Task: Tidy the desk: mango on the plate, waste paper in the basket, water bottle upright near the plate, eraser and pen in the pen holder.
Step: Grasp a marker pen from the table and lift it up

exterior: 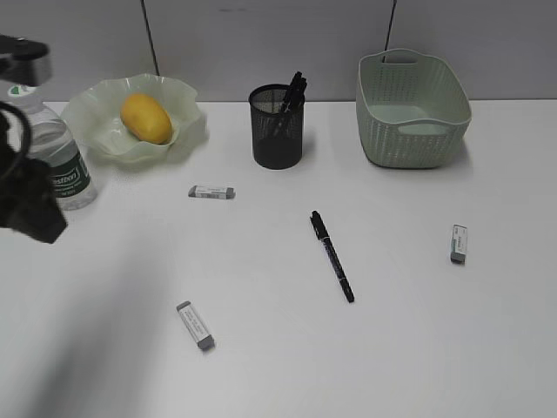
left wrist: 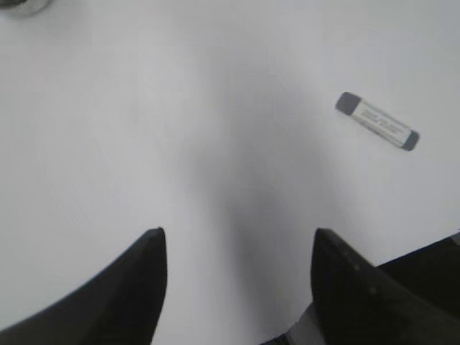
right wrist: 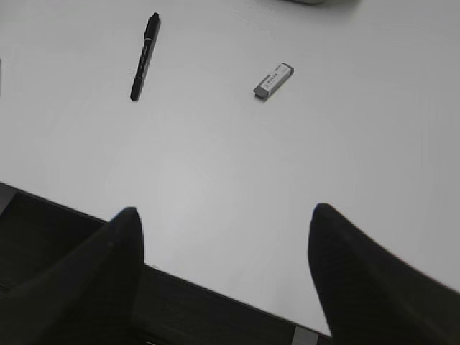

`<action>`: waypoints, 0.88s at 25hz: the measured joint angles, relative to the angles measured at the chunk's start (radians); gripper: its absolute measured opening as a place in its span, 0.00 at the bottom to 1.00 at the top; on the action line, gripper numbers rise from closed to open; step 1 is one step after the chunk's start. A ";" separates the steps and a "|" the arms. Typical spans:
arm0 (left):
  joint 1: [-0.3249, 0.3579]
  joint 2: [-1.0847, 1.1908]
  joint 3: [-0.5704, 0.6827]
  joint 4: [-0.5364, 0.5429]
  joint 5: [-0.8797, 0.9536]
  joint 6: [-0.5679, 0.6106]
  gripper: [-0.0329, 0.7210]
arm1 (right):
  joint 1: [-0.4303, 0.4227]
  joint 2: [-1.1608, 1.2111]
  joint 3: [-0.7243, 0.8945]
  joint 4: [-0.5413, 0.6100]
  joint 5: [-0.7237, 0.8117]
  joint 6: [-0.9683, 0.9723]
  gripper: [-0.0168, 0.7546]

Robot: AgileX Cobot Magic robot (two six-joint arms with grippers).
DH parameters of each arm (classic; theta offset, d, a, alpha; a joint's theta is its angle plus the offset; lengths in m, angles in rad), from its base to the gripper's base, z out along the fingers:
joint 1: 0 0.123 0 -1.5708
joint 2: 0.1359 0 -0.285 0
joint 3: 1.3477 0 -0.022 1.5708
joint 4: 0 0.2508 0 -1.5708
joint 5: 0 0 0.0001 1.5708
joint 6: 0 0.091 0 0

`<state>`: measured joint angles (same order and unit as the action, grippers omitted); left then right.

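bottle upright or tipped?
Upright. The water bottle stands on the desk, label level, left of the plate; its cap is hidden.

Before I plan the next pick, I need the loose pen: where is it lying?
The loose pen lies flat mid-desk in the exterior view, in front of the pen holder, between two erasers.

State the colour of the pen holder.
Black wire mesh; the pen holder shows best in the exterior view.

Bright, even light; soft shadows on the desk (exterior: 392, 348); wrist views slightly blurred.
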<state>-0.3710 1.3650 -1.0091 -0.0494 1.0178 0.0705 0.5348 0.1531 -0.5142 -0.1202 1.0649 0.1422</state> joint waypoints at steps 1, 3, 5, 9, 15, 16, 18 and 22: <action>0.041 -0.036 0.039 -0.006 -0.009 0.000 0.68 | 0.000 0.000 0.000 0.000 0.000 0.000 0.75; 0.117 -0.106 0.100 -0.014 -0.015 0.001 0.68 | 0.000 0.000 0.000 0.000 0.000 0.000 0.75; 0.187 -0.189 0.154 -0.029 -0.017 0.014 0.68 | 0.000 0.000 0.000 0.000 0.000 0.000 0.75; 0.234 -0.378 0.256 -0.077 -0.041 0.021 0.68 | 0.000 0.000 0.000 0.000 0.000 0.000 0.75; 0.237 -0.750 0.406 -0.099 -0.110 0.023 0.68 | 0.000 0.000 0.000 0.000 0.000 0.000 0.75; 0.237 -0.807 0.427 -0.099 -0.116 0.023 0.68 | 0.000 0.000 0.000 0.000 0.000 0.000 0.75; 0.237 -0.909 0.454 -0.099 -0.117 0.023 0.68 | 0.000 0.000 0.000 0.000 0.000 0.000 0.75; 0.237 -1.082 0.471 -0.099 -0.128 0.023 0.68 | 0.000 0.000 0.000 0.000 0.000 0.000 0.75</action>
<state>-0.1336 0.2830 -0.5382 -0.1486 0.8902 0.0935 0.5348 0.1531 -0.5142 -0.1202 1.0645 0.1422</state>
